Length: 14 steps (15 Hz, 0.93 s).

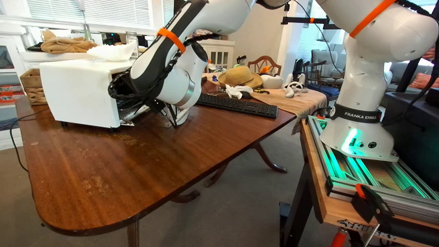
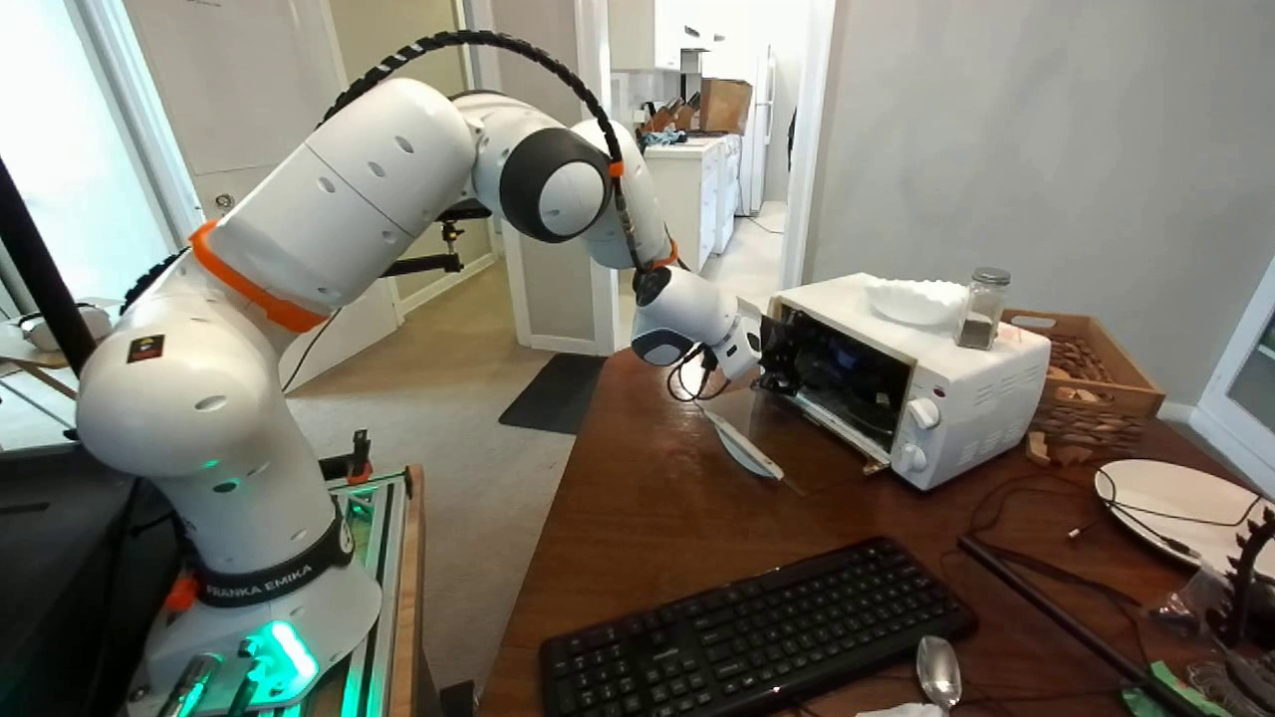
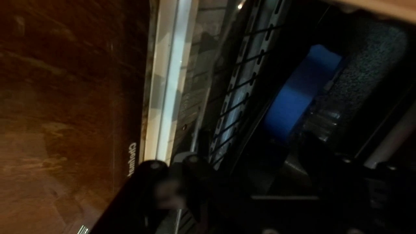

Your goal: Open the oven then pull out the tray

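Note:
The white oven [image 1: 79, 92] [image 2: 986, 398] stands on the wooden table. Its door is down, and its white edge [image 2: 747, 448] lies low over the table. In the wrist view a wire rack [image 3: 239, 87] runs along the lower part of the dark inside. A blue curved piece [image 3: 295, 94] lies beside a speckled grey surface [image 3: 377, 61] inside; I cannot tell for sure whether that is the tray. My gripper [image 3: 250, 152] is open at the oven mouth, fingers apart, with the near end of the blue piece ahead of the gap. In an exterior view the gripper [image 2: 777, 358] is partly hidden.
A white bowl [image 2: 916, 301] and a glass shaker [image 2: 983, 309] stand on the oven. A wicker basket [image 2: 1086, 388] and a white plate [image 2: 1185, 503] are beside it. A black keyboard [image 2: 757, 637] and a spoon [image 2: 938, 672] lie on the table.

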### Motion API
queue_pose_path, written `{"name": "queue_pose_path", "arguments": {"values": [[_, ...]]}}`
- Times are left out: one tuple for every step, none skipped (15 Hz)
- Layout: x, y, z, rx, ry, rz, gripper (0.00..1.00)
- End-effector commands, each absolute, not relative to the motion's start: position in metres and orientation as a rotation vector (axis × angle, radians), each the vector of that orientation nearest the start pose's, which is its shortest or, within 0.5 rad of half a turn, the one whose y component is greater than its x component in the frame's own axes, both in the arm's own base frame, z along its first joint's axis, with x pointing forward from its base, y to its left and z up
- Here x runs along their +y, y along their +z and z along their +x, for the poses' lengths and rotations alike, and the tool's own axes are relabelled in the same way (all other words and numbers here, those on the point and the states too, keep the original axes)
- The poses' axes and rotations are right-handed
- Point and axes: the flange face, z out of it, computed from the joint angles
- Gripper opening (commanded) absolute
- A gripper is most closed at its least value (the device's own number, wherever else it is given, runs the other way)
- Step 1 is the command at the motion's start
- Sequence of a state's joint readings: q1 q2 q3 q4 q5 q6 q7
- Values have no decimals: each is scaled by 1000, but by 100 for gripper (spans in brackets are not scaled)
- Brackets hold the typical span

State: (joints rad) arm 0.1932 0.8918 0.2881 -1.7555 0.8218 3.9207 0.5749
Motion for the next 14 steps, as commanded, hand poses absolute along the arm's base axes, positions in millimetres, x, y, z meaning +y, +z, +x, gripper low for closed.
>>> {"name": "queue_pose_path", "arguments": {"values": [[158, 185, 626, 1486, -1179, -1830, 52], [156, 183, 626, 1498, -1176, -1827, 44], [154, 181, 625, 1513, -1175, -1821, 41], [154, 181, 623, 1519, -1176, -1819, 33], [154, 181, 622, 1522, -1181, -1817, 31], [156, 183, 622, 1522, -1180, -1810, 27], [157, 183, 620, 1526, -1180, -1808, 12], [158, 183, 618, 1529, -1177, -1806, 16], [160, 183, 617, 1529, -1175, -1804, 15], [162, 184, 614, 1531, -1180, -1800, 6], [164, 184, 612, 1533, -1180, -1798, 3], [166, 184, 609, 1534, -1182, -1798, 0], [168, 183, 607, 1536, -1182, -1798, 0], [170, 182, 605, 1542, -1174, -1800, 0]]}}
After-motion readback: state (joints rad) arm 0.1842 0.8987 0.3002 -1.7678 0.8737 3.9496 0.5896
